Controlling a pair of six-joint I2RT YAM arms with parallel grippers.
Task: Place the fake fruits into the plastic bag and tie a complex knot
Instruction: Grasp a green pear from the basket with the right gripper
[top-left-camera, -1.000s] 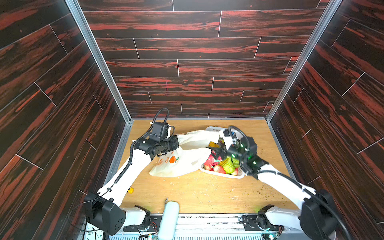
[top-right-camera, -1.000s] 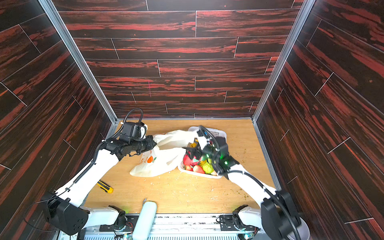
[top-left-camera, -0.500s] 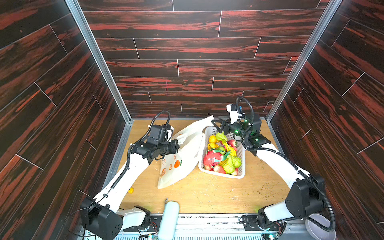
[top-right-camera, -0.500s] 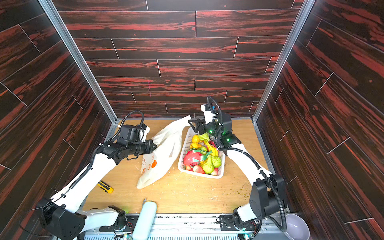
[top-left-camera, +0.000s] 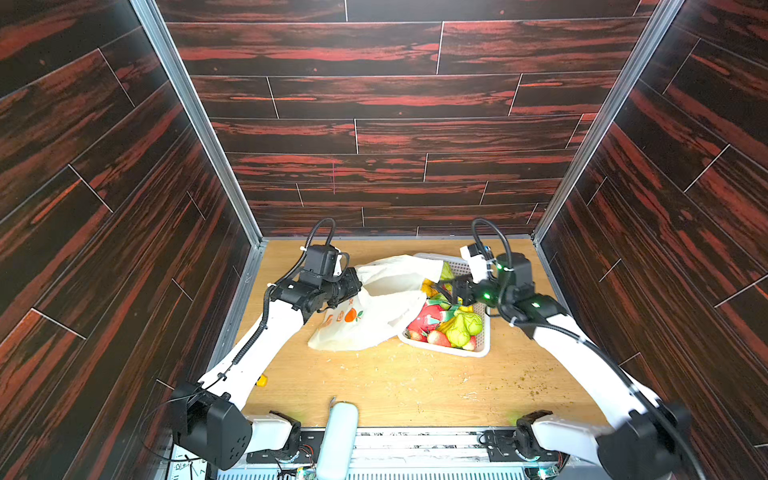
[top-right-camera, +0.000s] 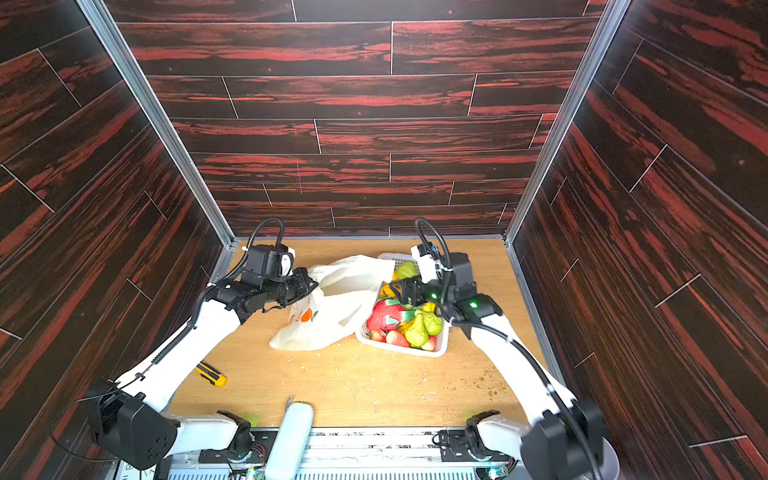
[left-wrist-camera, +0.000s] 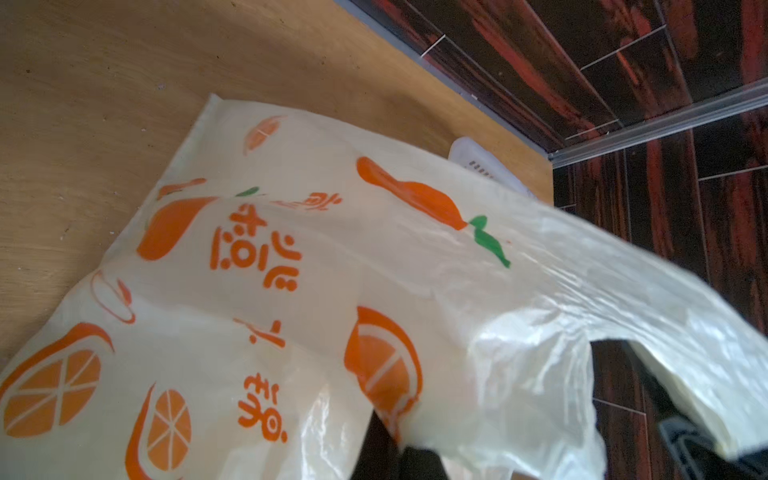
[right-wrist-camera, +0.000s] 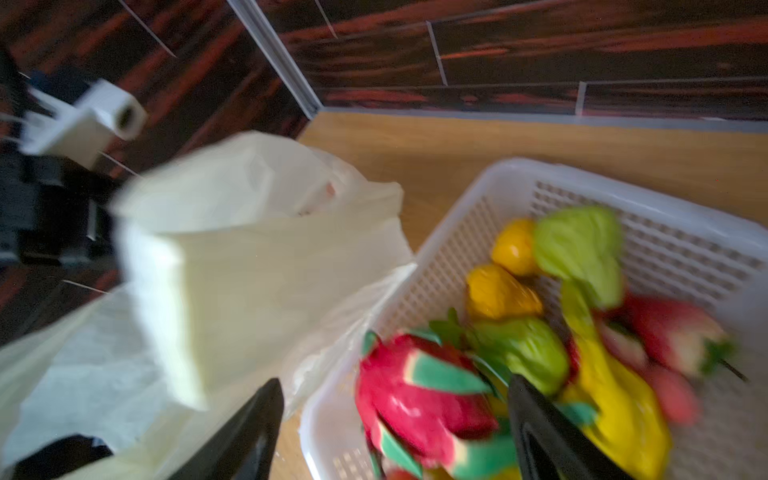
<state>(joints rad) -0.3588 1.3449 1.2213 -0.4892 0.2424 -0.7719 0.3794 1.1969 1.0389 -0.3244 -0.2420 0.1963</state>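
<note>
Right now the left pincer (top-left-camera: 354, 286) is clenched on the plastic bag (top-left-camera: 386, 303), holding its mouth up while the rest sags on the desk (top-left-camera: 395, 386). The right pincer (right-wrist-camera: 395, 380) hangs released over the dragon fruit (top-left-camera: 428, 318). The fake fruits (top-left-camera: 459, 328) lie heaped in the white basket (top-left-camera: 449, 352) beside the bag.

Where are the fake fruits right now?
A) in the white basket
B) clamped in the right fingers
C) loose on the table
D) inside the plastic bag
A: the fake fruits lie piled in the white basket beside the plastic bag, and the right fingers stand open above them, gripping nothing.
</note>
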